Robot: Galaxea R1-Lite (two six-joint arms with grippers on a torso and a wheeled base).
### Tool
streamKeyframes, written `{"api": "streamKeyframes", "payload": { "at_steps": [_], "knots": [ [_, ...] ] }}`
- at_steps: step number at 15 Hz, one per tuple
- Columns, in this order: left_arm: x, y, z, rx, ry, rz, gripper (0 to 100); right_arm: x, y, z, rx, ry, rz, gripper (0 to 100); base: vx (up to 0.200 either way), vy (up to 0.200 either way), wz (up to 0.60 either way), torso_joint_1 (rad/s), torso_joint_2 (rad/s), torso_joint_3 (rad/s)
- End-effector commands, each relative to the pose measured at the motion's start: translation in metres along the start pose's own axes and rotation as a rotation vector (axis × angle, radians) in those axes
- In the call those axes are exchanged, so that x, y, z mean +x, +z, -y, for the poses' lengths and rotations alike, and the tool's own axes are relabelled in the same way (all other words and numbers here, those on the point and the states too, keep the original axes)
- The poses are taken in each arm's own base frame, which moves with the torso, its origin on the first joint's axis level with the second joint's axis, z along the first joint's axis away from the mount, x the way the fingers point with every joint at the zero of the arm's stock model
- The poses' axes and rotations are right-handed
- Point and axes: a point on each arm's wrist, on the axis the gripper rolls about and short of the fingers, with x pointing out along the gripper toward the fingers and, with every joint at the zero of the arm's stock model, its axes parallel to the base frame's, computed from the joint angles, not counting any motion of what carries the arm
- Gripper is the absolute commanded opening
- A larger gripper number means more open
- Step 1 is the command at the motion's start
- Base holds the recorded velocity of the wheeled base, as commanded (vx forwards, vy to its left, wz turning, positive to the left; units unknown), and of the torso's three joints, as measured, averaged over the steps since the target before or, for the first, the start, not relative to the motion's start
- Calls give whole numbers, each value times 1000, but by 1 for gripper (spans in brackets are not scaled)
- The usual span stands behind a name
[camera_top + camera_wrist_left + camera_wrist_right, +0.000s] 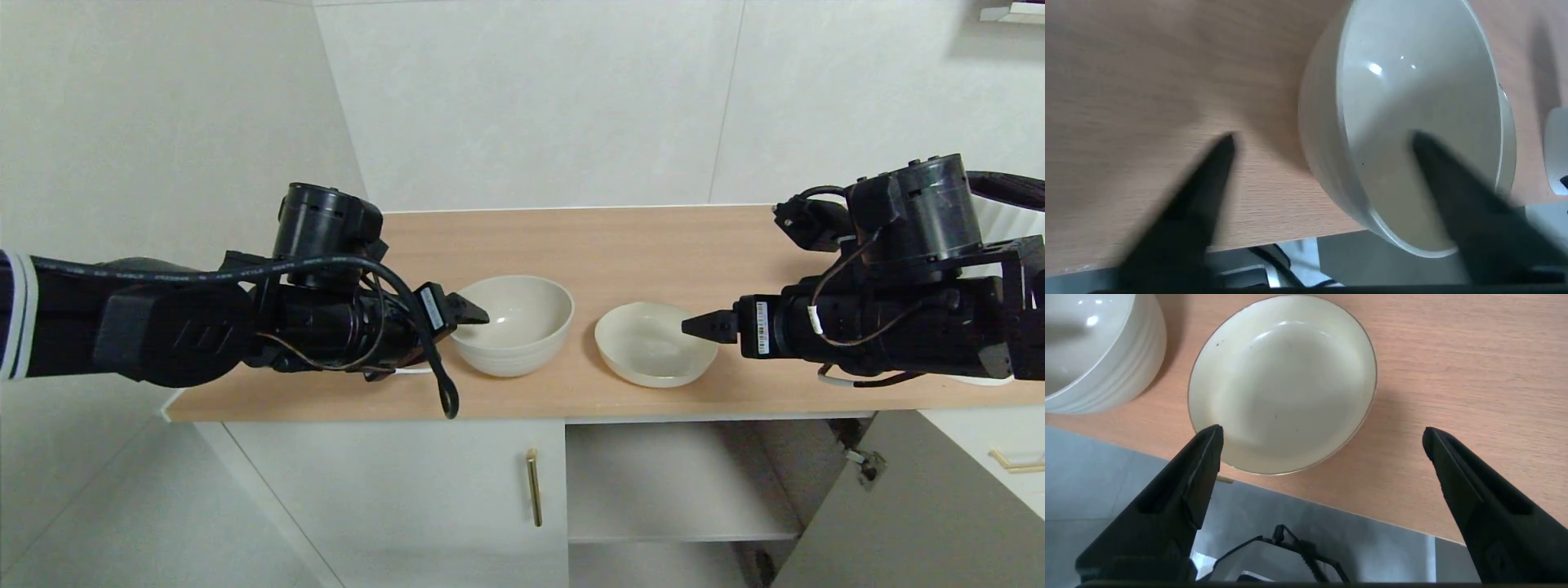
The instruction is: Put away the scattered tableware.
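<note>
Deep bowl (pixel 513 323) and shallow bowl (pixel 655 353) sit side by side near the counter's (pixel 653 245) front edge, not touching. Left gripper (pixel 480 314): fingers wide, straddling the deep bowl's rim. Right gripper (pixel 692 325): fingers wide, over the shallow bowl.

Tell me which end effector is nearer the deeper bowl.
Left. The left end effector is open and straddles the rim of the deeper bowl. The right end effector hovers over the shallow bowl beside it.

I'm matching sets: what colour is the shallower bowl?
The shallow bowl is plain cream-white with a thin brownish rim line, clearest in the right wrist view.
</note>
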Motion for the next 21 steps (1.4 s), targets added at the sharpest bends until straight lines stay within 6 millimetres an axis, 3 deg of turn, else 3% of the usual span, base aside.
{"api": "streamKeyframes", "payload": {
  "at_steps": [1, 8, 17, 21],
  "knots": [
    [-2, 1, 1, 1, -5, 5, 0, 0, 0, 0, 0, 1, 1, 100, 0, 0, 0, 0, 0, 0],
    [-8, 2, 3, 0, -15, 16, 0, 4, -1, 0, -1, -5, -8, 100, 0, 0, 0, 0, 0, 0],
    [-13, 3, 4, 2, -20, 22, 0, 65, -22, -1, -26, -230, -8, 100, 0, 0, 0, 0, 0, 0],
    [-13, 3, 3, 0, -19, 23, 0, 70, -24, -2, -24, -238, -4, 100, 0, 0, 0, 0, 0, 0]
  ]
}}
